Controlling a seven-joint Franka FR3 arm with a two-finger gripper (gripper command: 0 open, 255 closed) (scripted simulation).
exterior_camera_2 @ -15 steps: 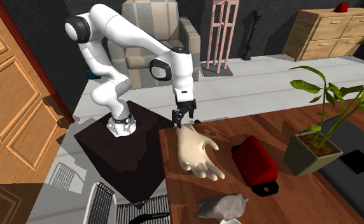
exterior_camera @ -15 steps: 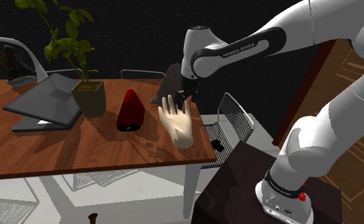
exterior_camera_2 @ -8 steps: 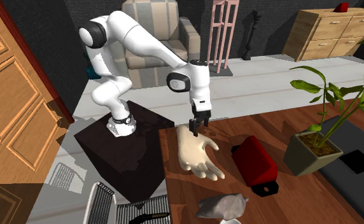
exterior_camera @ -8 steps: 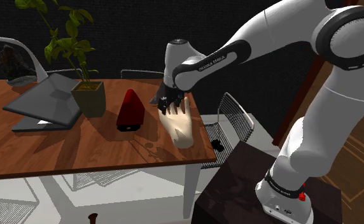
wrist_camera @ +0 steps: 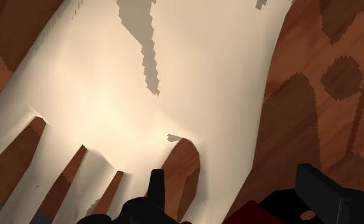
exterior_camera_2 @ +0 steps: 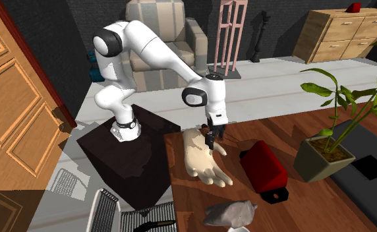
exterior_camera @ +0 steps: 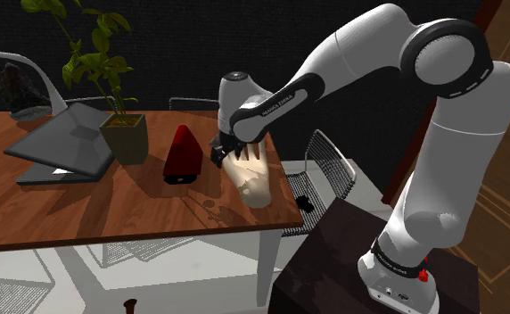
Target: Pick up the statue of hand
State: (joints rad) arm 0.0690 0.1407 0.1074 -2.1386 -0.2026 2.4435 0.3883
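Wrist view puts my black two-finger gripper [wrist_camera: 231,175] low over the cream-white statue of an open hand [wrist_camera: 161,83]. The statue lies flat on the brown wooden table [wrist_camera: 317,83], close to the table edge nearest my stand. My fingers stand wide apart and hold nothing. One digit of the statue, set off from the rest by a wider wedge of bare wood and probably the thumb, runs between them. I cannot tell whether either pad touches it.

In the shoulder view my gripper [exterior_camera: 229,153] hangs over the statue [exterior_camera: 253,181], with a dark red wedge-shaped object [exterior_camera: 182,153] near it on the shoulder view's left. The second exterior view shows the gripper [exterior_camera_2: 211,138] down at the statue [exterior_camera_2: 203,161].

The step in hand, as I judge it, is the last of the descent and the close. To do it well I should come straight down until my pads sit below the digit's upper surface. I should keep the digit centred so both pads meet it together, then close firmly. It is a narrow hold away from the statue's middle, so I expect the far end to sag. A slow vertical lift should show any slip early.
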